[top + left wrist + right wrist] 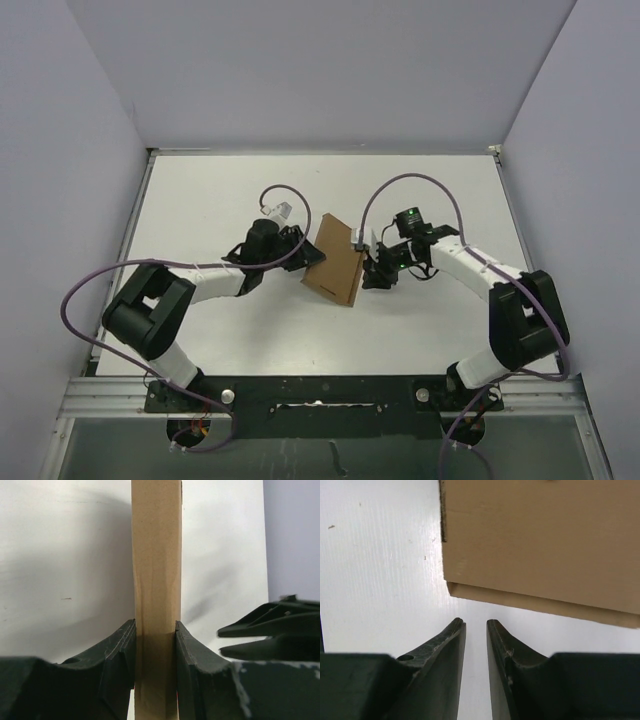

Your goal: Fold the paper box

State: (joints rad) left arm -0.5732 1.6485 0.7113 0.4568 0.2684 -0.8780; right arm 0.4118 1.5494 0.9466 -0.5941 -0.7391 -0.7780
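The paper box (336, 262) is a plain brown cardboard mailer, folded flat, held up over the middle of the white table between the two arms. My left gripper (306, 252) is shut on its left edge; in the left wrist view the box edge (156, 575) stands between the two black fingers (120, 650), which press on both sides. My right gripper (372, 268) sits just right of the box. In the right wrist view its fingertips (457, 630) are slightly apart and empty, a short way from the box's near edge (540, 545).
The white table (200, 200) has grey walls on three sides. A purple cable loops over each arm. The right arm's black fingers show at the right edge of the left wrist view (270, 630). A metal rail runs along the near edge (320, 395).
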